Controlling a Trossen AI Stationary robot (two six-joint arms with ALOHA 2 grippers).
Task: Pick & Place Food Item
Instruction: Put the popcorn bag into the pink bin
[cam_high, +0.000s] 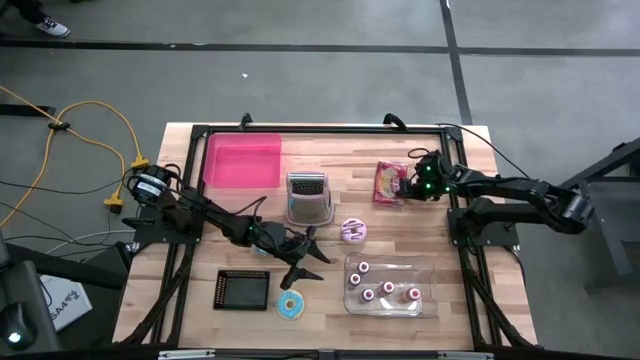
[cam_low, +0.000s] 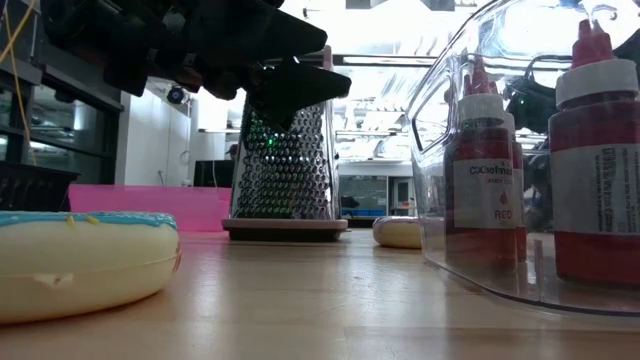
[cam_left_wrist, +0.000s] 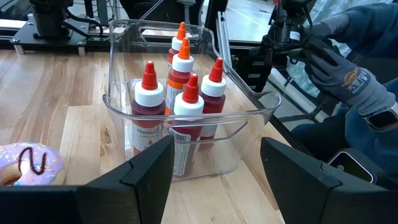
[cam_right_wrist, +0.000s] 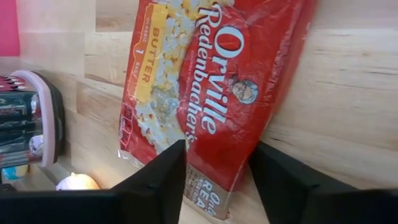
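A red Orville Redenbacher's popcorn bag (cam_high: 389, 182) (cam_right_wrist: 211, 93) lies flat on the table's far right part. My right gripper (cam_high: 408, 186) (cam_right_wrist: 217, 180) is open at the bag's end, a finger on each side of its corner; no touch shows. My left gripper (cam_high: 308, 258) (cam_left_wrist: 217, 168) is open and hangs over the table's middle, facing the clear bin of red bottles (cam_left_wrist: 186, 106). A pink-iced donut (cam_high: 354, 231) (cam_left_wrist: 25, 163) and a blue-iced donut (cam_high: 291, 305) (cam_low: 80, 255) lie flat on the wood.
A metal grater (cam_high: 308, 197) (cam_low: 285, 170) stands at the middle. A pink tray (cam_high: 243, 162) sits far left, a black tray (cam_high: 241, 289) near left. The clear bin (cam_high: 390, 285) sits near right. A person's gloved hand (cam_left_wrist: 339, 68) shows beyond the table's edge.
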